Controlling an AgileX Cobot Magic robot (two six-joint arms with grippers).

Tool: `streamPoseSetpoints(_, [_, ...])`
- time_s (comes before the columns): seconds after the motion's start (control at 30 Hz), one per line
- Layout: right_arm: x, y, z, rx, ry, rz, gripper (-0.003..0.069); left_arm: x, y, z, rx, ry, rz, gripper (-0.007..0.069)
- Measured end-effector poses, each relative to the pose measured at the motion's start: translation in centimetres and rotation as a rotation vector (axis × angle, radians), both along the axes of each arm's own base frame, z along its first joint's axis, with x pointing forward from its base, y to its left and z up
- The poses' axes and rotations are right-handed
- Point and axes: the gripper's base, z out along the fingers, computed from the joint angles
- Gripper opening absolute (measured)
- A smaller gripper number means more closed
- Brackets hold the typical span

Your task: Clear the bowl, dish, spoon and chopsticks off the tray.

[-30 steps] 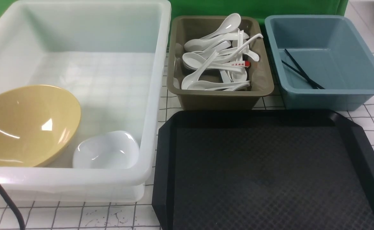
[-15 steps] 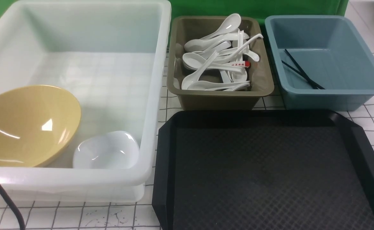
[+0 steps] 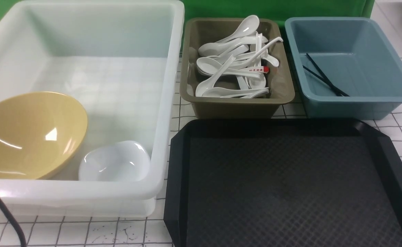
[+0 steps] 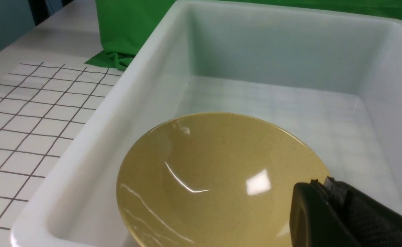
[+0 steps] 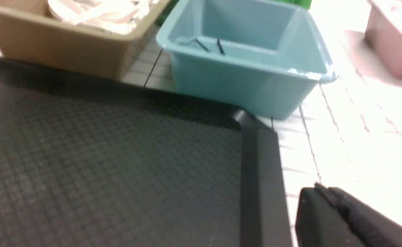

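Tray [image 3: 290, 185] carries nothing; you are at the closing step; bowl [image 4: 218, 178] lies directly beneath the clenched, unloaded left gripper [image 4: 328, 187], dish [image 3: 114, 161] beside it; chopsticks [image 3: 324, 77] rest in the blue tub [image 3: 352, 103] ahead of the clenched right gripper [image 5: 319, 192]; the spoon cannot be told apart among the spoons [image 3: 233, 60]; you need only retract both arms.

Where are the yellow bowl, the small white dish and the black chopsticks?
bowl [image 3: 29, 135], front view, on its glossy inner side.
dish [image 3: 113, 163], front view, on its shallow hollow.
chopsticks [image 3: 324, 79], front view, midway along the sticks.
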Motion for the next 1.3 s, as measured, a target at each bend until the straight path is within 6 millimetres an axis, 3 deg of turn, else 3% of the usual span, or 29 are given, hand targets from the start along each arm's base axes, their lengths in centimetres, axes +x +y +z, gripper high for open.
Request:
streamPoseSetpoints(0.23, [0.6,-0.1,-3.2,0.029,0.068,-0.019,0.0036,0.0,0.0,-0.1,0.000,0.004,0.002,-0.0012])
streamPoseSetpoints(0.93, [0.8,-0.2,-3.0,0.031,0.025,-0.027,0.0047,-0.1,0.0,-0.2,-0.001,0.006,-0.002,-0.0012])
streamPoseSetpoints(1.17, [0.8,-0.2,-3.1,0.031,0.030,-0.027,0.0057,-3.8,0.3,-3.7,0.011,-0.159,-0.010,-0.0012])
streamPoseSetpoints(1.3, [0.8,-0.2,-3.1,0.031,0.030,-0.027,0.0061,-4.4,0.2,-6.1,0.011,-0.235,-0.011,-0.0012])
